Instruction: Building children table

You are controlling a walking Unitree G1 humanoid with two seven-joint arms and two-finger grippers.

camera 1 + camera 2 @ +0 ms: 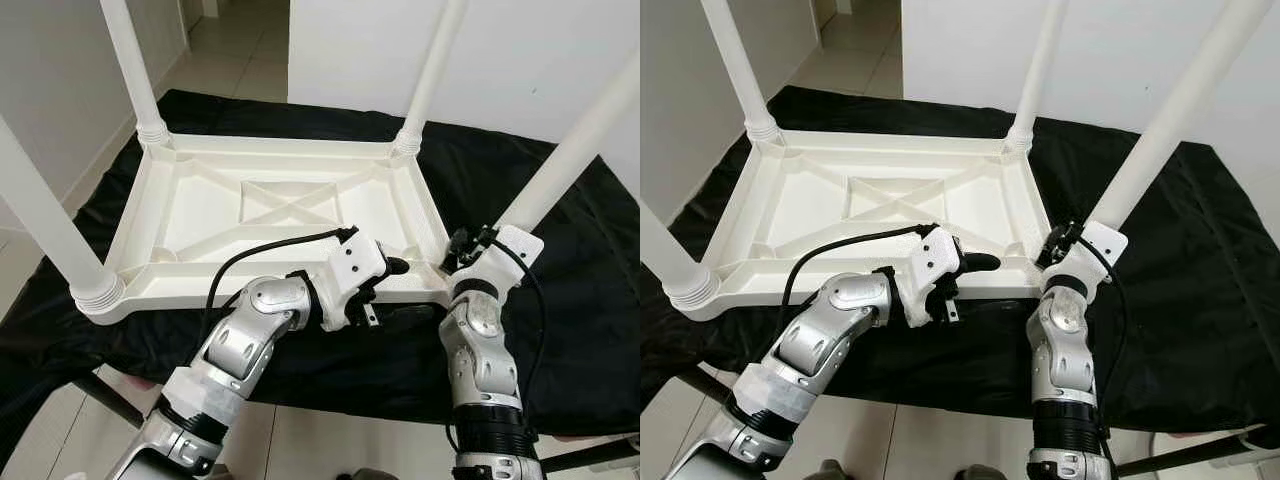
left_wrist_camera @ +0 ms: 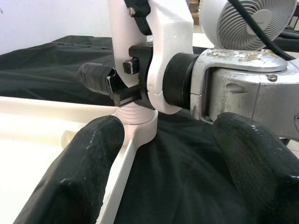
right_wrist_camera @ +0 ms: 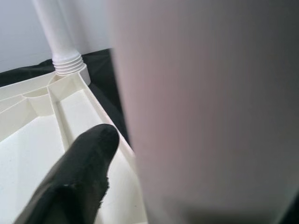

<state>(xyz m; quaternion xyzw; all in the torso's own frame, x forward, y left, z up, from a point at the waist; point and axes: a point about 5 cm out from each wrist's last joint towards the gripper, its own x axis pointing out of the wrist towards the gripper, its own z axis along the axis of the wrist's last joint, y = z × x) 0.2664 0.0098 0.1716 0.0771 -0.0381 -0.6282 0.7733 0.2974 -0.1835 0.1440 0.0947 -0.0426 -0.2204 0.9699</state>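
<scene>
White table — black cloth beneath.

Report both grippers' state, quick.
Left gripper: open, holding nothing, at the tabletop rim.
Right gripper: open at the near-right table leg.

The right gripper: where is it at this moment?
In the left eye view the right gripper is on the robot's right, open at the base of the near-right leg at the upturned tabletop corner, beside the left gripper.
</scene>
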